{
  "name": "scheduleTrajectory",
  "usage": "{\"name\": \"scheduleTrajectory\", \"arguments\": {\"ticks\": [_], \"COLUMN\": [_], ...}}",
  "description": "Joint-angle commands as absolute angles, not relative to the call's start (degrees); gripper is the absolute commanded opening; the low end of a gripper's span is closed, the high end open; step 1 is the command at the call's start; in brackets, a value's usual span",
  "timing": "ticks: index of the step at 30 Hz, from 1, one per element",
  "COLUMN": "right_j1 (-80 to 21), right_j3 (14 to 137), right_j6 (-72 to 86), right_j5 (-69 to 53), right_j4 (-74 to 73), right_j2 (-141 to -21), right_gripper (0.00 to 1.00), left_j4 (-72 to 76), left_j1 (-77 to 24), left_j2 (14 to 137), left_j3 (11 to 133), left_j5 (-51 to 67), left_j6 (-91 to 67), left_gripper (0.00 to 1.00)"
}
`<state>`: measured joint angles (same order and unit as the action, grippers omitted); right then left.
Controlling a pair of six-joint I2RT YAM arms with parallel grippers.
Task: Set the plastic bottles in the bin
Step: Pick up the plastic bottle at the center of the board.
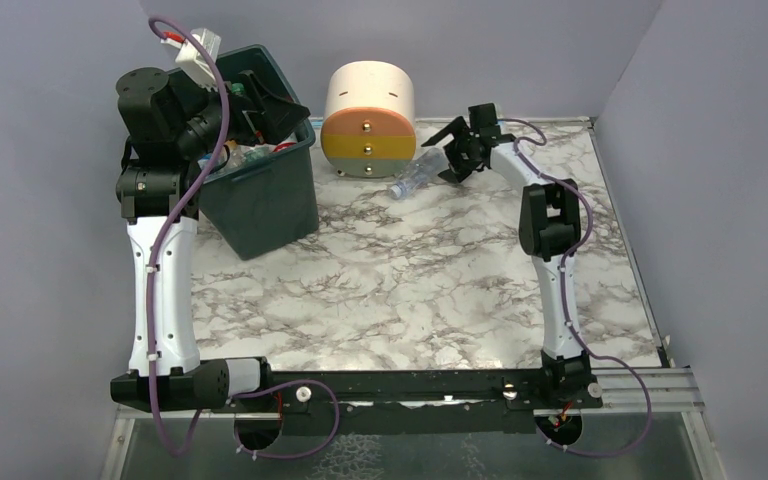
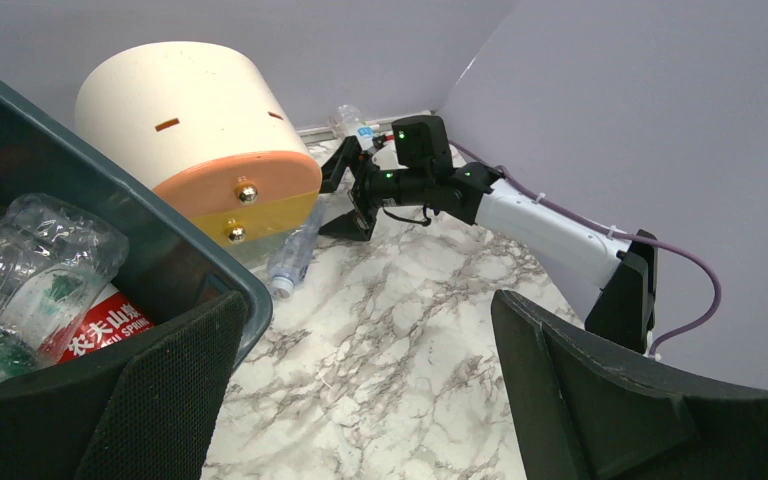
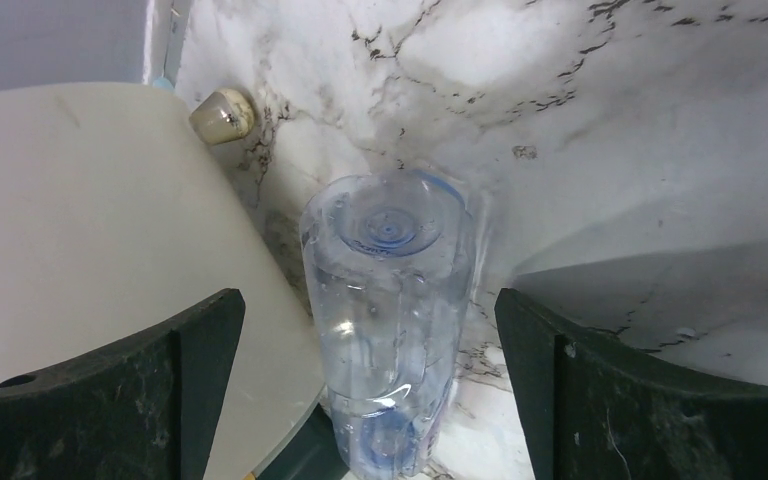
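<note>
Right pincer [image 3: 368,312] wide apart, straddling clear bottle [image 3: 390,250]; left pincer [image 2: 362,312] apart, empty, over bin [image 2: 150,235].

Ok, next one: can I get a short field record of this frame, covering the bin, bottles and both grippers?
bin: rear left of table, several bottles inside
outside bin: clear bottle lying beside drawer unit
left gripper: open, empty, over the bin
right gripper: open, a finger either side of the clear bottle, not closed
</note>
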<state>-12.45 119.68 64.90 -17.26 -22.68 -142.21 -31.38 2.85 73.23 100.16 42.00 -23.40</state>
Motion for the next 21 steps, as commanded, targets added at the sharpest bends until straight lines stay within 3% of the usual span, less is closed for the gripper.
{"name": "scheduleTrajectory", "arguments": {"ticks": [1,7,14,21], "right_j1": [-13.1,-13.4,-13.5,-13.7], "right_j3": [122.0,121.7,120.0,119.9], "right_j6": [66.3,66.1,65.8,65.0], "right_j5": [-17.0,-16.0,-16.0,-16.5], "right_j4": [-24.7,-26.0,-25.5,-25.4], "right_j2": [-144.7,-146.8,-149.2,-151.3], "right_gripper": [0.99,0.98,0.91,0.74], "left_j4": [-29.9,-29.7,-29.4,-29.2], "left_j1": [2.5,2.5,2.5,1.9], "left_j2": [72.0,72.2,72.2,72.3], "left_j3": [100.0,100.4,100.1,100.0], "left_j5": [43.5,43.7,43.9,44.0], "left_j6": [-23.7,-23.9,-24.0,-24.1], "left_gripper": [0.99,0.99,0.99,0.99]}}
